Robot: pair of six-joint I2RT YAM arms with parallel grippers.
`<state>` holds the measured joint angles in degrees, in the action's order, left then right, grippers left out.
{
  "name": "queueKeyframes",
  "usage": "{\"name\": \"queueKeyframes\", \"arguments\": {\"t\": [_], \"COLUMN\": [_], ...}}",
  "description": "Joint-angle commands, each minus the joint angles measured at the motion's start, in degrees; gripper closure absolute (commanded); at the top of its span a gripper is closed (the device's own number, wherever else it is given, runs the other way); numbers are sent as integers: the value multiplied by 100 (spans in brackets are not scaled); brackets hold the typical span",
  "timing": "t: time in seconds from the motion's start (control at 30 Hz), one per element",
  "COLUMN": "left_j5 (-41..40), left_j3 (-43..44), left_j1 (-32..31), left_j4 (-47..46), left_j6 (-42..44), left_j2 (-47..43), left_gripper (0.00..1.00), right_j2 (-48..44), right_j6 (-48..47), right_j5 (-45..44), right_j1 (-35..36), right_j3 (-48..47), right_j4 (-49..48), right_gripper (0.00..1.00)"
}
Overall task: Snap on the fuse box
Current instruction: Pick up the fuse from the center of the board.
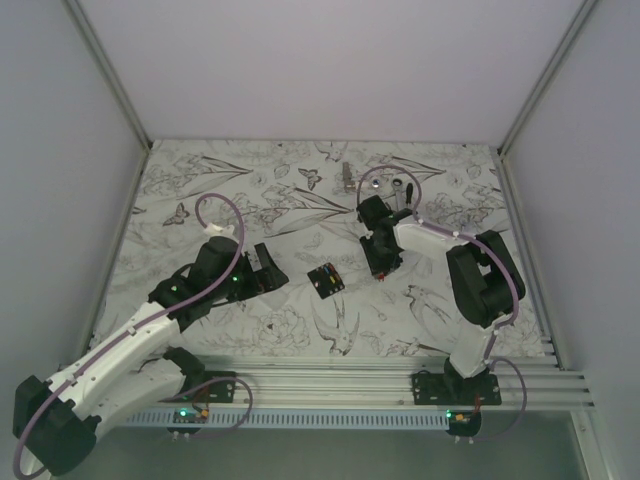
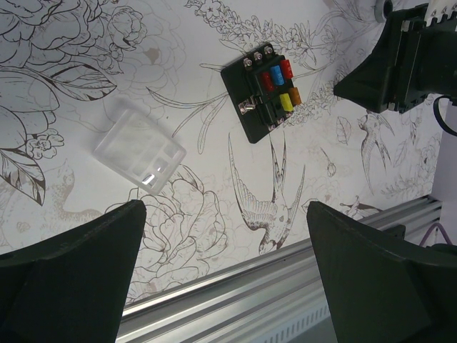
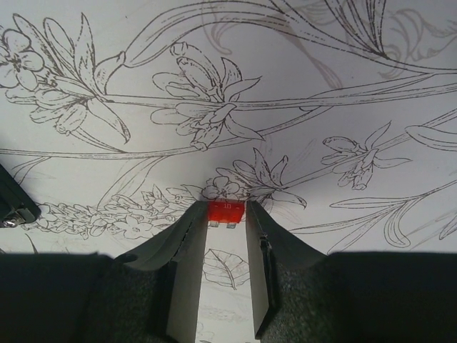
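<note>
Cover: off, lying left of fuse box.
Right gripper: clamped on red fuse.
Left gripper: fingers apart, empty.

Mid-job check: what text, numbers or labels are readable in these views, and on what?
On the red fuse between the fingertips of the right end effector: a pale stamped mark, possibly "10", too blurred to confirm.
On the fuse box: nothing legible; any marking is too small.
On the clear plastic piece: no text visible.
</note>
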<state>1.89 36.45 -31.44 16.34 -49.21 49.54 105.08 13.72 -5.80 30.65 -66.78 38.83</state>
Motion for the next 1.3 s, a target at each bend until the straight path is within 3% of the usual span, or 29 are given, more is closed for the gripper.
{"name": "queueKeyframes", "arguments": {"t": [0.0,0.23,0.5,0.87,1.13,1.27], "left_j5": [22,31,117,189,-538,-1110], "left_j3": [-41,-46,-52,-182,-161,-188], "left_j1": [33,33,15,-458,-1171,-1568], "left_j4": [44,41,-97,-1403,-2341,-2808], "left_j6": [43,27,-79,235,998,1353], "left_j2": [-32,-10,144,178,305,470], "left_gripper": [0,1,2,30,35,43], "right_j2": [185,209,-644,-1886,-2491,-2665], "right_j6": [204,314,552,1591,2389,2656], "right_j5": [-19,1,586,1600,2058,2216], "right_j1": [-55,-57,-39,159,442,569], "right_j3": [42,87,410,1122,1548,1594], "right_j4": [-180,-271,-862,-2376,-3316,-3565], "right_gripper": [67,73,79,79,79,79]}}
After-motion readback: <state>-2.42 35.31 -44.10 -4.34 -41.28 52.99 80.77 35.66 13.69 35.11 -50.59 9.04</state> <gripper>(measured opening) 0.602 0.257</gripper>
